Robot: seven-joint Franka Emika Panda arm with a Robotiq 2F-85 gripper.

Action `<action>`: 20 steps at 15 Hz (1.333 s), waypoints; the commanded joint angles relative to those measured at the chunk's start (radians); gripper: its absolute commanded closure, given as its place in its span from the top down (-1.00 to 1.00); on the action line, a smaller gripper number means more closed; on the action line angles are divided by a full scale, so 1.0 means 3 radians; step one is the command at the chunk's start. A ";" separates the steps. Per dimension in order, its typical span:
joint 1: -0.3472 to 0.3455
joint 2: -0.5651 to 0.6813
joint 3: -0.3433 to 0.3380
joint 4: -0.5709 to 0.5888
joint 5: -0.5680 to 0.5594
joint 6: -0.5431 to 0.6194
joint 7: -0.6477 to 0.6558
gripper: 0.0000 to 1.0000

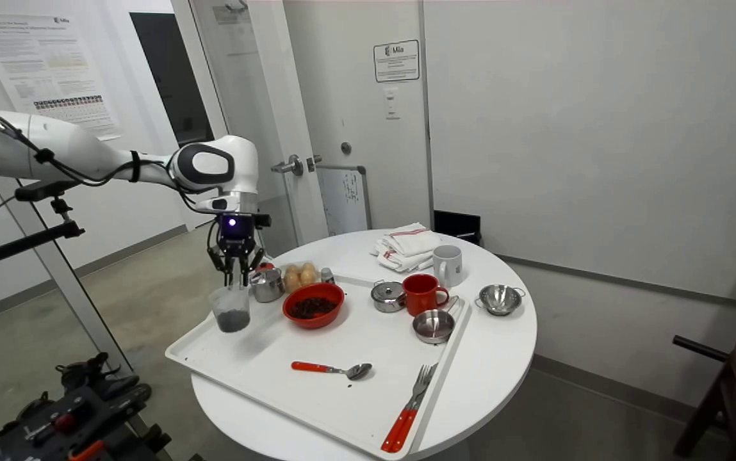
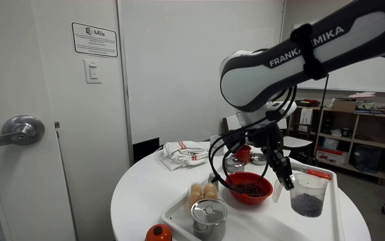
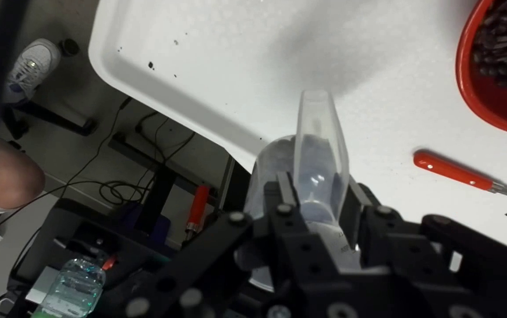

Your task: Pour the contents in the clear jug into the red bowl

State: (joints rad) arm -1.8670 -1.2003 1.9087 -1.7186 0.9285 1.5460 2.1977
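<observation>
The clear jug holds dark contents in its lower part and is upright in both exterior views. My gripper is shut on the jug's handle, with one finger on each side of it in the wrist view. The jug hangs above the tray near its edge. The glossy red bowl sits on the tray beside the jug and holds dark beans. It also shows in an exterior view and is partly cut off in the wrist view.
The white tray bears a red-handled spoon, fork and knife, small steel pan, lidded pot, red mug, eggs and a larger steel pot. Towels and a colander stand beyond.
</observation>
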 commanded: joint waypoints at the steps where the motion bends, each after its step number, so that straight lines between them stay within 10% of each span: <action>1: -0.0136 -0.0076 -0.0165 0.0237 -0.0015 -0.0172 -0.0276 -0.86; 20: -0.0938 -0.0030 0.0005 0.0647 0.0497 -0.0214 -0.2945 -0.86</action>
State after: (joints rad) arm -2.0864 -1.2008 1.8955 -1.5826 1.0282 1.5308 1.4160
